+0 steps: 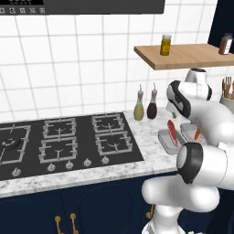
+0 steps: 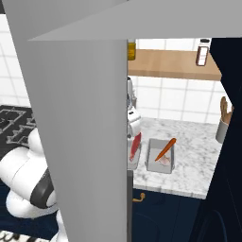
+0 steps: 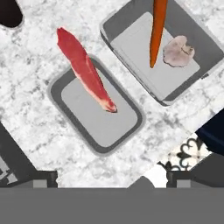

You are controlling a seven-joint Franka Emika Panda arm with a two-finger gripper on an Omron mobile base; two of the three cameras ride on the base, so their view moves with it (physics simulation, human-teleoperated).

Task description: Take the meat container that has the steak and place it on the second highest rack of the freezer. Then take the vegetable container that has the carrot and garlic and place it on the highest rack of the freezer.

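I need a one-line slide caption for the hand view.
Open claw above the meat container with steak, beside the vegetable container holding carrot and garlic.

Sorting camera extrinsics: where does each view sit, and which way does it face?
Left base view: behind-left of the arm, facing the stove and marble counter; white arm lower right.
Right base view: behind-right, freezer door up close; arm lower left.
Hand view: above the counter, looking down; open gripper fingertips at bottom.
Shared by all three: meat container, steak, vegetable container, carrot.
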